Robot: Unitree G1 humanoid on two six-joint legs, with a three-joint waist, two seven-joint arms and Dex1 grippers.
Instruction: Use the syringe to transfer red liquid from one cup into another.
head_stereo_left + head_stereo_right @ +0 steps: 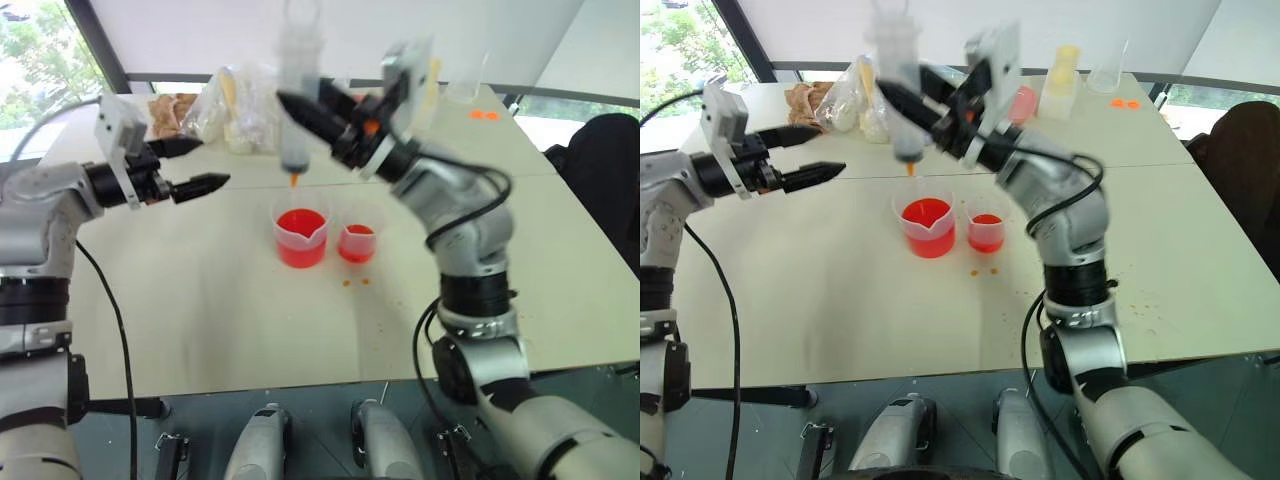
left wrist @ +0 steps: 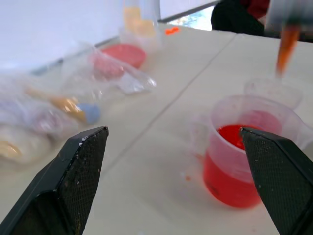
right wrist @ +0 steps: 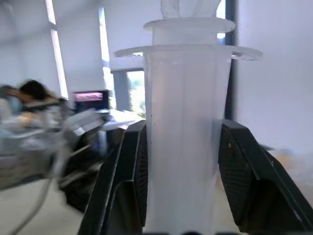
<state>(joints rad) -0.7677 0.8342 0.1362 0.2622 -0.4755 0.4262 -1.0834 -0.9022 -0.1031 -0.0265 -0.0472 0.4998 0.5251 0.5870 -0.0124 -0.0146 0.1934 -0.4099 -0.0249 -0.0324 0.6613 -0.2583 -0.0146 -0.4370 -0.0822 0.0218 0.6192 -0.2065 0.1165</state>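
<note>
Closest to the head camera are a few small orange drops [image 1: 355, 282] of red liquid on the pale tabletop [image 1: 220, 320], just in front of the two cups. Right behind them sits the larger clear plastic measuring cup with a pour spout [image 1: 300, 236], roughly half full of bright red-orange liquid [image 1: 299, 222], and touching or nearly touching it on its right is the smaller clear plastic cup with a plain rim [image 1: 357, 243], also holding some red.

Right gripper [image 1: 312, 112] hangs above the spouted cup, clamped on the large clear plastic syringe [image 1: 297, 110]. Its black fingers [image 3: 244, 171] squeeze the thick translucent barrel from both sides, the syringe stands upright, and its orange-stained nozzle tip [image 1: 294, 180] points down over the big cup without touching it.

Left gripper [image 1: 196, 165] is off to the left of the cups, well apart from them, fingers spread wide with nothing between them.

Farther back: clear plastic bags [image 1: 235, 105] of stuff and a pink bowl [image 2: 123, 53].
</note>
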